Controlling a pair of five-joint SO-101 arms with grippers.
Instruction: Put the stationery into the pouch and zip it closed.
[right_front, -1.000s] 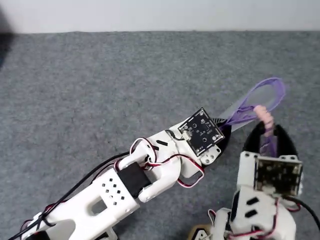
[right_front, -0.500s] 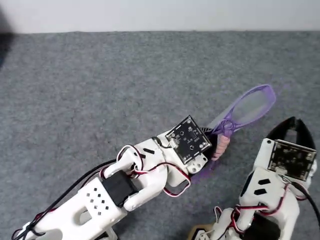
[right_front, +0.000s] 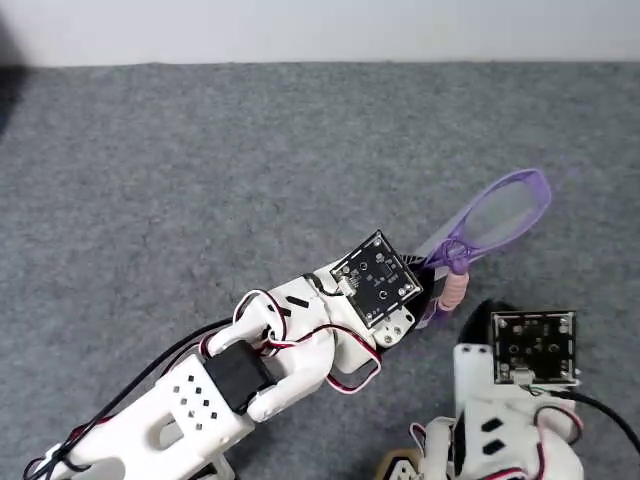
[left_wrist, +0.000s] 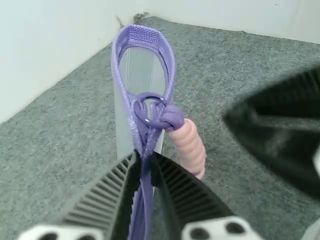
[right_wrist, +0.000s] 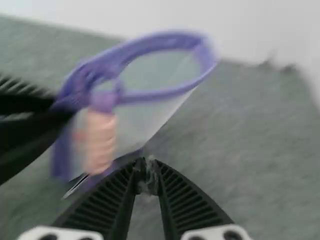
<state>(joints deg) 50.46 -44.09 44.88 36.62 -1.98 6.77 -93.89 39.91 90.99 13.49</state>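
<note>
Well, we start with the pouch. It is clear with a purple zip edge, and it stands up on its thin side above the grey table, near the right end. From the high view its far end is a purple loop that points toward the white wall. We can see the grey table right through its clear side.

A small metal ring sits on the zip, with a purple knot beside it. A pink bumpy charm hangs down from that knot, right beside the pouch. In the high view the charm hangs between the two arms.

The left gripper holds the pouch. Its two black jaws are pressed tight on the purple zip strip, just below the ring. We see the strip run down between them.

The right gripper is close by, on the other side of the pink charm. Its jaws are pressed together at the tips. They sit empty, a little short of the pouch. That view is blurry.

In the high view the left arm lies slanted across the table, and the right arm stands near the front edge.
</note>
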